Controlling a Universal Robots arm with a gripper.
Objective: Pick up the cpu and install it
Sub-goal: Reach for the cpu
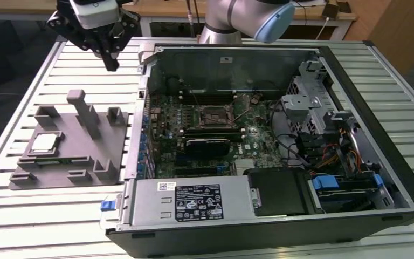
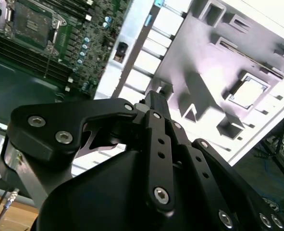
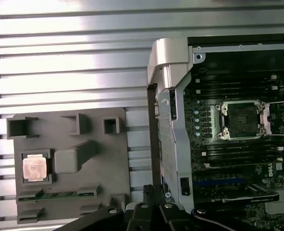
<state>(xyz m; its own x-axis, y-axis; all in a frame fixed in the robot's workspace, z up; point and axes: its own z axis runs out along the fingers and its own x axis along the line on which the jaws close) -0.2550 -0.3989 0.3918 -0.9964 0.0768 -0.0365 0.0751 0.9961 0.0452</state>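
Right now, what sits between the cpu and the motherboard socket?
From cpu to socket in the first wrist view: grey holder's raised block, a strip of slatted table, then the case's silver side wall.

The table (image 1: 20, 226) and open computer case (image 1: 228, 65) are seen from high up, a little way off, in the exterior view. In the first wrist view they are looked down on from right above; in the second wrist view they are seen slanted, past the gripper (image 2: 156, 100). The grey holder (image 3: 98, 159) and socket (image 3: 241, 119) are shown in all three.
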